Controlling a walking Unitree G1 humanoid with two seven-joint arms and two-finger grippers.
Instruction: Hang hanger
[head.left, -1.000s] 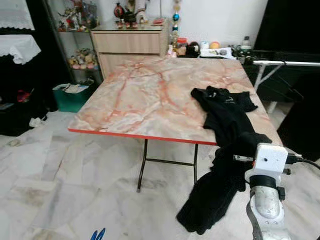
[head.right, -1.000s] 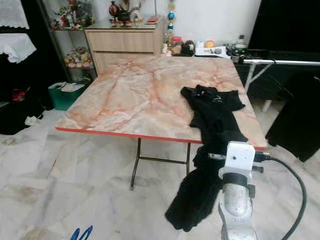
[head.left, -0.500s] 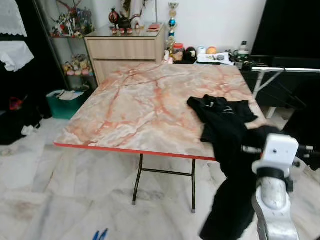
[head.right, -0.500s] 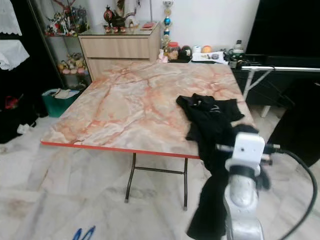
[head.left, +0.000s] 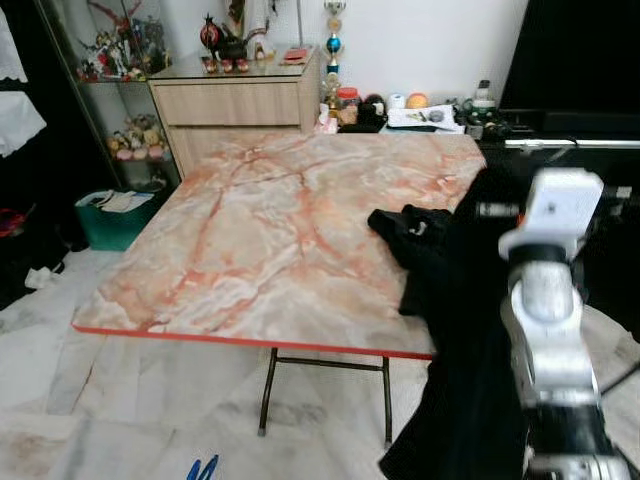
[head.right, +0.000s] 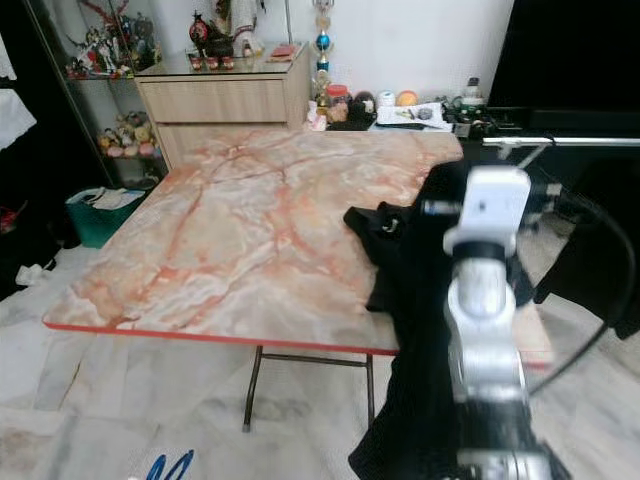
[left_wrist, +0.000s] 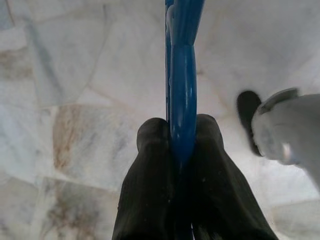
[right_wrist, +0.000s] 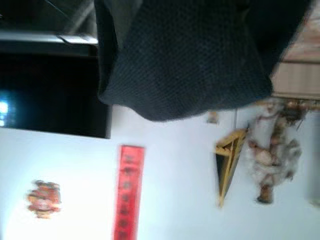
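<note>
- Your blue hanger (left_wrist: 182, 85) sits pinched between the left gripper's (left_wrist: 176, 131) fingers, low over the floor (left_wrist: 75, 65).
- Your raised right arm (head.left: 545, 300) lifts the black garment (head.left: 455, 300) off the marble table (head.left: 260, 230); its grip I cannot tell.

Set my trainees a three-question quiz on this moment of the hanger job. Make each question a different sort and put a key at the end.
1. True or false: the left hand is shut on the blue hanger.
2. Multiple choice: the black garment lies partly on A) the marble-pattern table, B) the wooden dresser, C) the green bin.
3. Fill in: the raised right arm holds up part of the garment, and the garment's lower end hangs past the table's edge toward the ____.

Key: 1 true; 2 A; 3 floor.
</note>
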